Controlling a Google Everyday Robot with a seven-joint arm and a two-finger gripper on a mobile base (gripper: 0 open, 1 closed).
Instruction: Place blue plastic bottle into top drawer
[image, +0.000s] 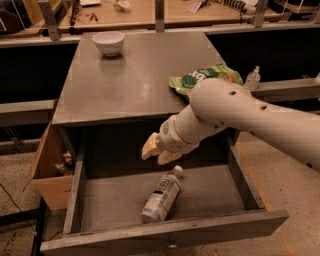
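The blue plastic bottle (161, 196) lies on its side on the floor of the open top drawer (165, 236), its white cap pointing to the back right. My gripper (156, 152) hangs just above and behind the bottle, over the back of the drawer. Its yellowish fingers (149, 147) are spread apart and hold nothing. The white arm comes in from the right and crosses above the drawer's right half.
On the cabinet top (130, 75) stand a white bowl (109, 42) at the back left and a green snack bag (202, 77) at the right edge. A small clear bottle (252, 78) stands on a ledge to the right. A brown cardboard box (47, 170) sits left of the drawer.
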